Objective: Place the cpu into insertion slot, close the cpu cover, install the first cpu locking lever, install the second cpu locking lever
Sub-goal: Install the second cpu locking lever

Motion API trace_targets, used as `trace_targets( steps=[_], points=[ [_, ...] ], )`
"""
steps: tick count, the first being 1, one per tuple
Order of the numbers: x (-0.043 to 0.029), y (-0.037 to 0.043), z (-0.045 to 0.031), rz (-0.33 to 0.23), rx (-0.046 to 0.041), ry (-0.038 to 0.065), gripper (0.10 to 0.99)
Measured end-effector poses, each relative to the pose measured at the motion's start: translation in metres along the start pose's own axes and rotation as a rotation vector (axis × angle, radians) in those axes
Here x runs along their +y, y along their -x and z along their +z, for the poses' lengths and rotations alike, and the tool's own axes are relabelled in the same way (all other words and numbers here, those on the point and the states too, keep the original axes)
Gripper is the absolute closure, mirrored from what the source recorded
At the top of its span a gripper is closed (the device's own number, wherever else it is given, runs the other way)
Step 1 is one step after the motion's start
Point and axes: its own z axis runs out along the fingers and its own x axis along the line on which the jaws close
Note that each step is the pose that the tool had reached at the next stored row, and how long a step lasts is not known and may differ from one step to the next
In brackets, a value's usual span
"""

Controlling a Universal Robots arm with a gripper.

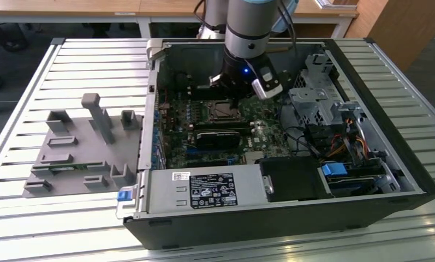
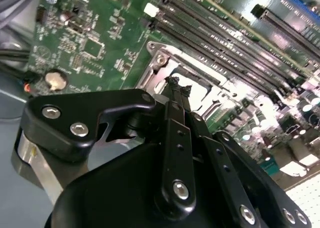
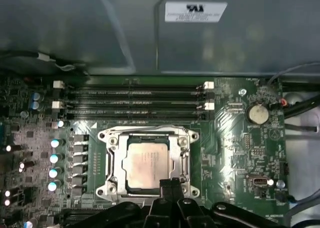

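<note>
On a slatted metal table [image 1: 28, 82] lies an open computer case [image 1: 392, 158]. Gripper [image 3: 171, 183], fingers together, hovers at the cpu cover [image 3: 112, 160], closed over the cpu [image 3: 149, 165]. Insertion slot hidden beneath.

The case [image 1: 392, 164] is open on top, so the way down to the board [image 3: 235, 153] is free. Around the slot [image 3: 107, 160], memory slots [image 3: 135, 100] flank one side, a black card [image 1: 215, 139] another, and the drive cage [image 1: 315, 101] stands near the claw [image 3: 171, 184].
</note>
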Motion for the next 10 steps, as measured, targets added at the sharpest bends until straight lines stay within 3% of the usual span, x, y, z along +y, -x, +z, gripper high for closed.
trace_targets(
  steps=[3,7,10],
  points=[
    [-0.0027,0.0000,0.0025,-0.007,0.0117,-0.001,0.980],
    [-0.0094,0.0001,0.0024,-0.007,0.0124,0.016,0.980],
    [-0.0159,0.0002,0.0016,-0.007,0.0125,0.018,0.980]
  ],
)
